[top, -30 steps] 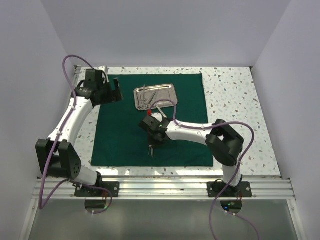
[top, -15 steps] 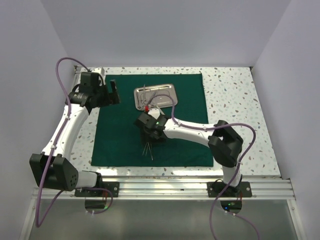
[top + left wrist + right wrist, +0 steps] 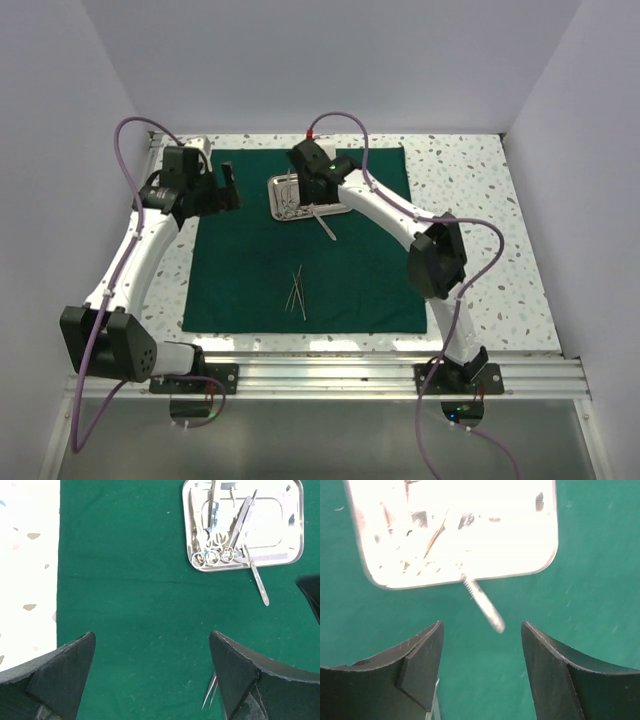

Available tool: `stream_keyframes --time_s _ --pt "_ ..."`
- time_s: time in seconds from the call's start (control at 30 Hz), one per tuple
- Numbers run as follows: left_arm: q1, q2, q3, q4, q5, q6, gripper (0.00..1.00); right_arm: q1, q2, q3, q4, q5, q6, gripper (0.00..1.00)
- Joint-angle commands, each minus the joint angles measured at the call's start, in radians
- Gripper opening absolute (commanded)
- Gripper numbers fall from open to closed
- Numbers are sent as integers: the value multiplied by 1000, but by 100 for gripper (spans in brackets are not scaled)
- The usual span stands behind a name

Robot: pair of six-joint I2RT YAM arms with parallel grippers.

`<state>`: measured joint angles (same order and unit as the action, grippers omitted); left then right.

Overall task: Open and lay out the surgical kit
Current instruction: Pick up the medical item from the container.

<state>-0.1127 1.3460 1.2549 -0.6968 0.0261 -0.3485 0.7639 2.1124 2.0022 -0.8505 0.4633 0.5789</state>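
Surgical kit laid open, both arms' fingers spread apart.

The steel tray sits on the dark green cloth and holds the ring-handled instruments. A flat steel handle pokes over the tray's near rim onto the cloth. The tweezers lie on the cloth, well to the near side of the tray. The right gripper hovers above that near rim, fingers apart. The left gripper hangs left of the tray, fingers wide.

Cloth spread on worktop; tray at rear ctr holds ring-handled instruments, scalpel overhanging its near edge; tweezers nr cloth's front, well apart.
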Motion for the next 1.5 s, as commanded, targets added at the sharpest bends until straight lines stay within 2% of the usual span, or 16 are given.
stream_keyframes --time_s 0.0,0.13,0.27,0.5,0.8,1.03,1.13,1.2,1.33,1.47 --pt "-4 -8 -23 71 35 -9 99 -11 118 159 -123 44 -152 67" --pt "-2 7 -84 129 70 -27 99 -44 237 286 -159 17 -179 66" --pt "-2 45 -89 138 81 -15 99 -57 285 337 -162 0 -182 66" --pt "-2 94 -62 140 98 -20 99 -57 284 248 -115 -58 -154 65" --pt "-4 110 -35 122 49 -56 99 -57 253 132 -30 -164 -154 64" --pt "-2 136 32 71 31 -60 99 -67 307 151 -12 -189 -156 61" --pt "-2 140 60 48 26 -63 99 -80 336 181 -12 -206 -146 54" --pt "-2 137 70 31 17 -64 99 -89 353 199 -12 -212 -142 45" --pt "-4 128 81 7 11 -63 99 -103 366 207 -12 -227 -134 37" --pt "-2 124 93 -12 2 -52 99 -106 367 176 -2 -238 -131 14"
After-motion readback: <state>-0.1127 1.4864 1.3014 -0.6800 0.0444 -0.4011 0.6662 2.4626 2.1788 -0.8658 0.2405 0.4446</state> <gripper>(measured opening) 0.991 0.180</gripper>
